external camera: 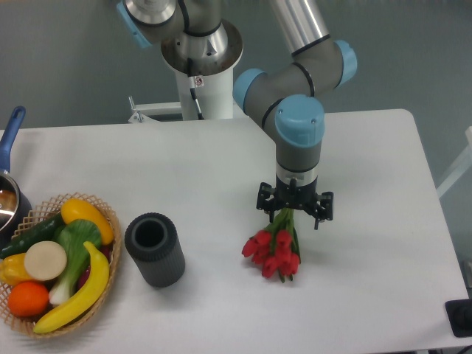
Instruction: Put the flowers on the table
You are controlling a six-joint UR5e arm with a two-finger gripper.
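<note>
The flowers (271,255), a bunch of red tulip heads with green stems, lie on the white table (369,162) right of centre, heads toward the front edge and stems pointing back. My gripper (295,215) points straight down just above the stem ends. It is open, its fingers spread to either side of the stems. The stem tips still reach up between the fingers, and I cannot tell whether they touch.
A dark ribbed cylinder vase (155,251) stands upright left of the flowers. A wicker basket (110,219) of fruit and vegetables sits at the front left, with a blue-handled pot (9,193) behind it. The robot base (200,81) stands at the table's back edge.
</note>
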